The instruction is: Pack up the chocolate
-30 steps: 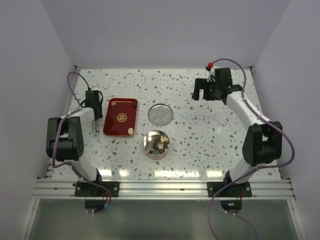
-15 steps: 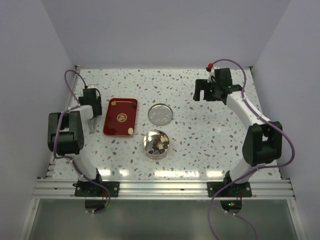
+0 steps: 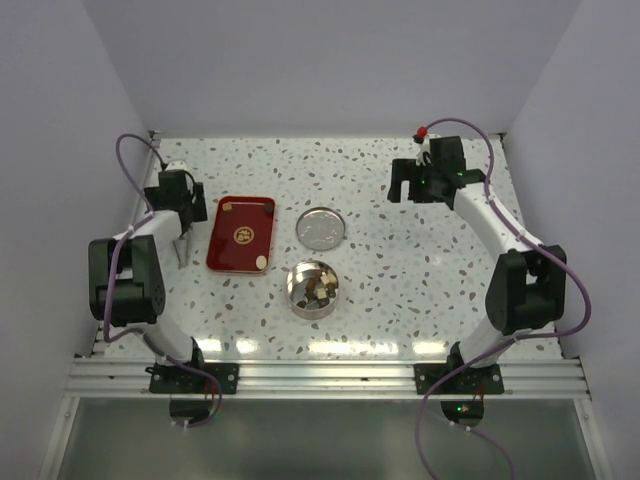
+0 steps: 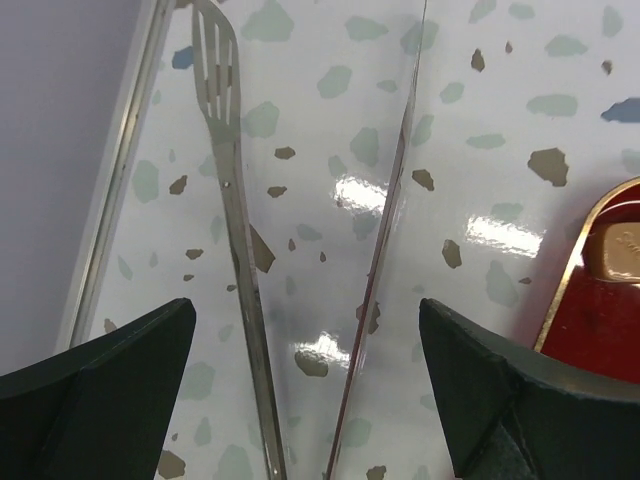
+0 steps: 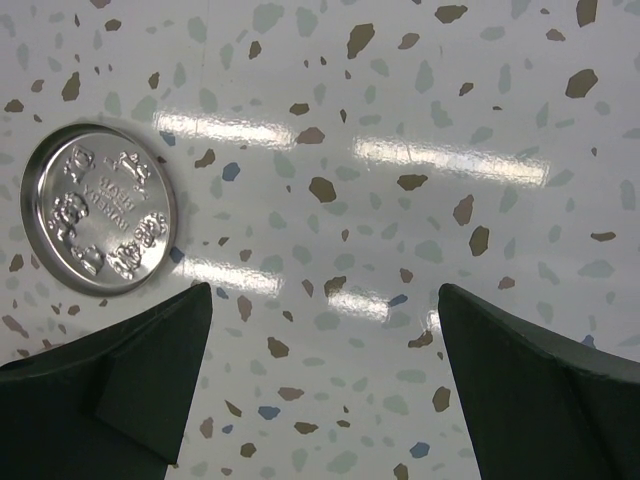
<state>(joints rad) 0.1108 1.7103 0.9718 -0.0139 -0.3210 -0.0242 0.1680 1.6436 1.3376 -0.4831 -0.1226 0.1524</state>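
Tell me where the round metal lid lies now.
In the top view the lid lies near the centre, just right of the red tray and beyond the open tin.

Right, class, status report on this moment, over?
Left gripper open, tongs lying between fingers. Right gripper open, empty. Chocolate in round tin; lid off, lying apart.

A round silver metal lid lies at nine o'clock on the white spotty table. The right gripper has its black fingers far apart.

Top view looks down from behind on the whole table; wrist views hover close, the right one sharing the lid.
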